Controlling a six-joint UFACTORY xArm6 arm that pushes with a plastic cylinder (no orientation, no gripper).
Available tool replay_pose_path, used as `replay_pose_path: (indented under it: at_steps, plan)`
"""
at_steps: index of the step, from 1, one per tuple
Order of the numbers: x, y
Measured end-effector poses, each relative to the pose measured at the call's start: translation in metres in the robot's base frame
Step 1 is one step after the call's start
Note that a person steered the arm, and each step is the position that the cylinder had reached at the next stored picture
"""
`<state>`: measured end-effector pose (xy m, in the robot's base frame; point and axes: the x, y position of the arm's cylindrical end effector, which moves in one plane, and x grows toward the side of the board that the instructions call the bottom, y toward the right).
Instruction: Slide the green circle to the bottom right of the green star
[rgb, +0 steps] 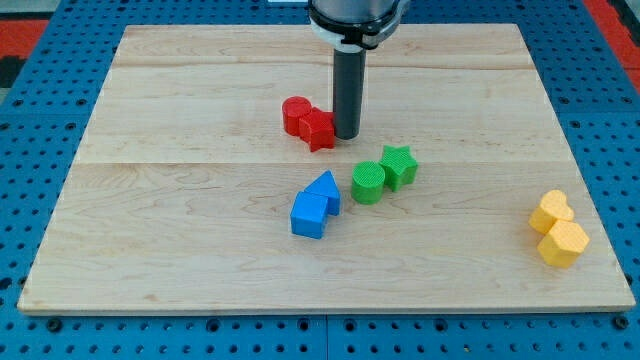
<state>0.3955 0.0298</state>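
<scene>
A pale wooden counter (200, 120) lies on a blue pegboard base (40, 90). No pincer shows on this arm; it ends in a dark rod whose lower end, my tip (347, 136), rests just right of two touching red blocks (307, 123), above the green pair. The green circle (368, 182) sits touching the green star (398, 166), at the star's lower left. Two blue blocks (316, 204) lie left of the circle. Two yellow blocks (558, 228) sit touching near the view's right edge.
</scene>
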Motion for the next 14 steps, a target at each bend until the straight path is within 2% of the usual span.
replay_pose_path:
  at_steps: [1, 4, 6, 8, 9, 10, 12, 14]
  plan:
    - [0.002, 0.04]
    - [0.044, -0.024]
    - [0.08, -0.012]
    - [0.086, 0.048]
    - [0.098, 0.047]
    - [0.132, 0.043]
    - [0.138, 0.107]
    - [0.133, 0.106]
